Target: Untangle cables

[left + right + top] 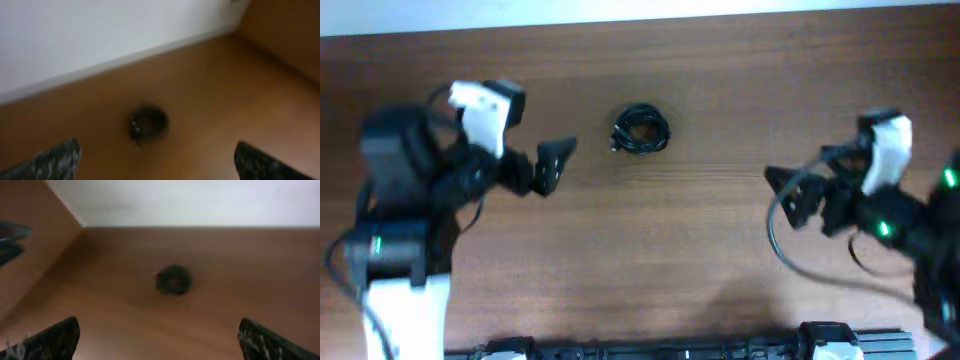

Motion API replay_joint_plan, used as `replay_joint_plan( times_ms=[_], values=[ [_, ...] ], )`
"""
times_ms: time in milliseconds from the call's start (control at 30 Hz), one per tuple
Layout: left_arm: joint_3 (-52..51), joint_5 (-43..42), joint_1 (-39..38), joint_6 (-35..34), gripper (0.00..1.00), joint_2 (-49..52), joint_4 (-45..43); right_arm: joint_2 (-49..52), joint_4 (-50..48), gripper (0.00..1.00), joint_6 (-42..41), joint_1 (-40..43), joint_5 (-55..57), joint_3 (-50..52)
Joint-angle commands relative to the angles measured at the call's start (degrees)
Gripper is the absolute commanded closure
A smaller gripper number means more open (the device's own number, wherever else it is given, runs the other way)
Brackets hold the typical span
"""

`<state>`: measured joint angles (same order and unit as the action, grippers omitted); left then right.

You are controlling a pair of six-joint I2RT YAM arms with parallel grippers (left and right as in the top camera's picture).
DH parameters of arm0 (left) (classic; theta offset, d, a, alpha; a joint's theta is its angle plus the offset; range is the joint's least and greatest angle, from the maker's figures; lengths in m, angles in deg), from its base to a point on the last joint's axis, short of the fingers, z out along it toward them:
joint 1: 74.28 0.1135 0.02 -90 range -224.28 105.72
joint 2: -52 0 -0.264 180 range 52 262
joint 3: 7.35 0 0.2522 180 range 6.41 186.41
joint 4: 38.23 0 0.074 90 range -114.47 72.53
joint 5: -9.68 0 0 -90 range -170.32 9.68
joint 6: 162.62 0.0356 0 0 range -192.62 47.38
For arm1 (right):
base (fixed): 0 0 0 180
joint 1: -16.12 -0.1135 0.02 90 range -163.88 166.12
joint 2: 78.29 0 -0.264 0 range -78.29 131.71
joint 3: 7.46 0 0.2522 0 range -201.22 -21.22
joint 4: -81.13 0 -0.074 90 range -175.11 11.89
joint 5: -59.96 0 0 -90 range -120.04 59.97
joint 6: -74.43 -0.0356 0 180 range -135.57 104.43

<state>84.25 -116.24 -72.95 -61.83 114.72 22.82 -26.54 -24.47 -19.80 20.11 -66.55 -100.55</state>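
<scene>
The cables (641,131) lie as one small coiled black bundle on the wooden table, near the far middle. My left gripper (556,165) is open and empty, a short way left of the bundle, fingers pointing toward it. My right gripper (788,193) is open and empty, farther off to the right and nearer the front. The bundle shows blurred ahead of the left fingers in the left wrist view (147,122), and smaller ahead of the right fingers in the right wrist view (173,279). Neither gripper touches it.
The brown wooden table (650,260) ends at a white wall along its far edge (650,18). Thick black wires (790,255) loop off the right arm. A dark fixture sits at the front edge (680,350).
</scene>
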Motion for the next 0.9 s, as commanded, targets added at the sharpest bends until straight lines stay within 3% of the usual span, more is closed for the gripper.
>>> replay_joint_plan(
  times_ms=[0,33,100,167,233,400,467,600,733,833,867],
  values=[
    [4.5,-12.5,0.2,-5.4,0.01,10.9,6.1,9.4,1.9,0.02,-1.9,0.2,-17.9,-2.4],
    [4.5,-14.4,0.2,-5.4,0.01,13.2,7.1,13.2,1.9,0.02,-2.2,-0.1,-22.5,-2.4],
    [4.5,-12.9,0.2,-4.5,0.01,17.9,7.8,19.7,3.2,0.01,-1.2,-3.6,-20.6,-2.4],
    [4.5,-4.7,-0.5,-5.0,0.01,23.4,11.6,26.2,4.1,0.01,-3.5,-13.6,-3.3,-2.4],
    [4.5,0.4,-1.6,-5.0,0.01,27.9,13.5,32.4,-0.3,0.01,-14.9,-20.7,11.9,-2.4],
    [4.4,0.2,-2.1,-5.0,0.01,37.7,14.6,47.6,-18.8,0.01,-18.8,-24.6,13.0,-2.4],
    [4.4,0.2,-2.1,-5.0,0.01,38.7,14.5,54.1,-24.6,0.01,-28.9,-24.6,13.0,-2.4],
    [4.4,0.2,-2.1,-5.0,0.01,38.7,14.5,61.8,-34.3,0.18,-34.7,-24.6,12.8,-2.4],
    [4.4,0.2,-2.1,-5.0,0.01,38.7,14.5,66.0,-35.0,0.34,-38.1,-25.2,14.8,-2.4],
    [4.4,0.2,-2.1,-5.0,0.01,38.7,14.5,68.1,-37.3,0.35,-39.6,-26.3,14.8,-2.4],
    [4.4,0.2,-2.1,-5.0,0.01,38.7,14.5,68.4,-38.1,0.39,-39.8,-26.6,15.4,-2.4]
  ],
)
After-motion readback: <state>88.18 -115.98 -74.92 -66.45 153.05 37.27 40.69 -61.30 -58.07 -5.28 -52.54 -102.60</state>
